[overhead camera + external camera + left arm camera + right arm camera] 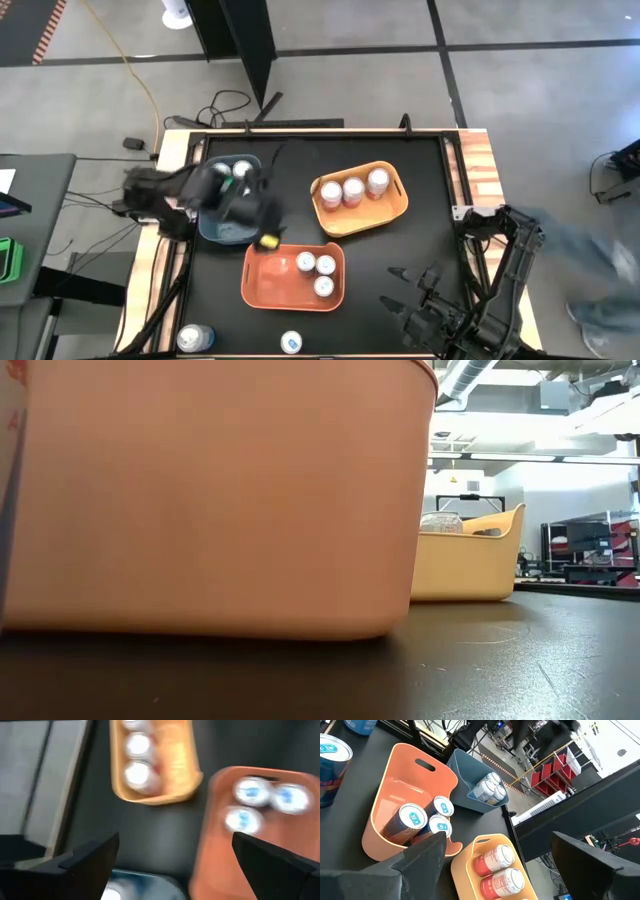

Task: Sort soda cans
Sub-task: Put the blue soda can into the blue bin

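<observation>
Three pink cans (352, 189) stand in the yellow bin (397, 205). Three blue-labelled cans (315, 271) stand in the orange bin (262, 283). Three silver-white cans (489, 789) stand in the blue bin (222, 232). Two more blue-labelled cans (195, 338) (291, 343) stand on the table's near edge. My left gripper (262, 215) (175, 840) hovers open and empty over the blue bin's near right corner. My right gripper (395, 288) (497, 840) is open and empty above the table's near right part, pointing toward the bins.
The black table top (410, 250) is bare between the bins and my right arm. In the low view the orange bin's wall (210, 490) fills most of the picture, with the yellow bin (465, 565) behind it. A person (600, 275) stands beyond the table's right edge.
</observation>
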{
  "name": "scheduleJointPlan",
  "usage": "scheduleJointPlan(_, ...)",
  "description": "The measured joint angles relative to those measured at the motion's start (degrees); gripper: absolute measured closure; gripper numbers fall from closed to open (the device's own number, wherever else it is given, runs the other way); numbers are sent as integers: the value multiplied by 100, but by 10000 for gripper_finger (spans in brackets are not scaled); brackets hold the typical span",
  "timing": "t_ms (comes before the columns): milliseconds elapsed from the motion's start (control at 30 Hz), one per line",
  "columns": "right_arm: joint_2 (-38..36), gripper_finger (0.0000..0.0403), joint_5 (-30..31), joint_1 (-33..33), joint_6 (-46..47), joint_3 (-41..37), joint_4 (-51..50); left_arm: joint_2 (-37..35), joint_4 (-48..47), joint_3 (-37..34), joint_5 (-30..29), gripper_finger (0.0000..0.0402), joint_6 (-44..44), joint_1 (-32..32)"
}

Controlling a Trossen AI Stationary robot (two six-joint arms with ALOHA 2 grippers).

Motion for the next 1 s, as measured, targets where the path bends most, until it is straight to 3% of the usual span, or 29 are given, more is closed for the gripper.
scheduleJointPlan(100,0,35,2,-31,-1,0,-2,-330,59,-544,147,17,-860,-775)
scheduleJointPlan(200,0,35,1,-78,-4,0,-2,-422,19,-899,703,17,-1733,-1505)
scheduleJointPlan(500,2,35,1,-254,-57,0,-6,-145,31,-1447,2168,17,-4649,-3373)
scheduleJointPlan(800,0,35,1,-323,-96,0,-50,168,50,-2287,3547,17,-6685,-4309)
scheduleJointPlan(1000,-2,35,2,-323,-326,-232,-55,158,543,-2643,3566,17,-7588,-4692)
